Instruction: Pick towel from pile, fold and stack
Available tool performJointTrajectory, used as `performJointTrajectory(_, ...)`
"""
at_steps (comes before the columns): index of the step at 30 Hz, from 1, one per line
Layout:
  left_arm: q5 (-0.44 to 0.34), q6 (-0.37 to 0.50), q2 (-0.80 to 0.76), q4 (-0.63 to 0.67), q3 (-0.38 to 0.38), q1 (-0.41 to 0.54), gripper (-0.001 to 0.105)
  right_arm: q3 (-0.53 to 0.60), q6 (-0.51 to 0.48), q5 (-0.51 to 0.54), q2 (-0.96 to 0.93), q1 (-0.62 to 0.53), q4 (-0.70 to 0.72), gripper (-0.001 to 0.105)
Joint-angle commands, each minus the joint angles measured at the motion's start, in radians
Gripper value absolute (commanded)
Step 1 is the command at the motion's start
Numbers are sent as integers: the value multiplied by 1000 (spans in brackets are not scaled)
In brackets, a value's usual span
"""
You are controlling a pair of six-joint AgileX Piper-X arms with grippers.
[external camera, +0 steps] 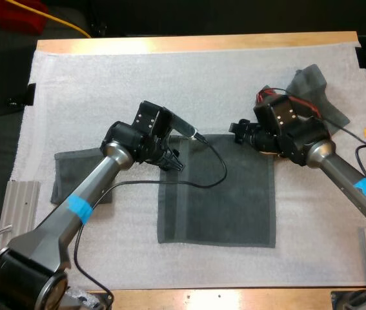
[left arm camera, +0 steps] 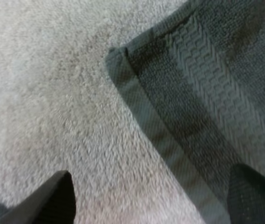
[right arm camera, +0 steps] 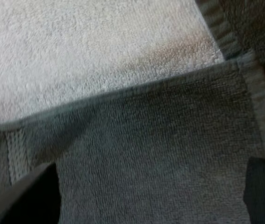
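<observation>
Both arms over the far corners of the towel [external camera: 218, 194], which lies flat and square in the middle of the mat [external camera: 105, 84]. The left gripper [external camera: 172, 159] hangs over the far left corner with its fingers wide apart, one over bare mat and the other over the woven band inside the hem, neither pressing on cloth. The right gripper [external camera: 241, 132] is likewise spread wide over the far right corner, both fingers above the towel and clear of it. The step in hand appears to be moving the open grippers from these two corners toward the towel's sides for the first fold. To do it well, each gripper should probably come down astride the hem at its side of the towel, close on a single layer without scooping the mat, and then both should lift together and travel evenly (uneven lift would skew the fold). The pile [external camera: 313, 87], a single crumpled towel, lies just behind the right gripper, its hem close beside the far right corner, so it could be caught in the pinch. A folded towel [external camera: 66, 169] lies to the left, partly under the left arm, apart from the flat towel and out of the fold's path. The table [external camera: 189, 44] shows as a wooden rim beyond the mat.
</observation>
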Motion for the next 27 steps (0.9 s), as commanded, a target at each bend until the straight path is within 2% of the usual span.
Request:
performJointTrajectory(1,-12,-2,-28,18,-2,1,65,-1,-36,8,-29,0,17,78)
performJointTrajectory(5,20,-13,-102,96,-2,1,65,-1,-96,8,-84,0,103,78)
performJointTrajectory(6,39,-22,-120,120,-2,1,65,-1,-107,8,-94,0,127,78)
performJointTrajectory(7,73,-57,-159,167,-2,1,65,-1,-141,8,-133,0,209,78)
performJointTrajectory(12,167,-102,-232,250,-2,-3,65,-1,-198,8,-196,0,315,78)
performJointTrajectory(19,219,-121,-333,387,-2,-5,65,-1,-244,-2,-304,2,434,78)
performJointTrajectory(23,287,-137,-405,455,-2,-5,65,-1,-245,-27,-375,2,494,78)
performJointTrajectory(27,308,-142,-462,501,4,-5,65,-1,-245,-49,-424,2,528,78)
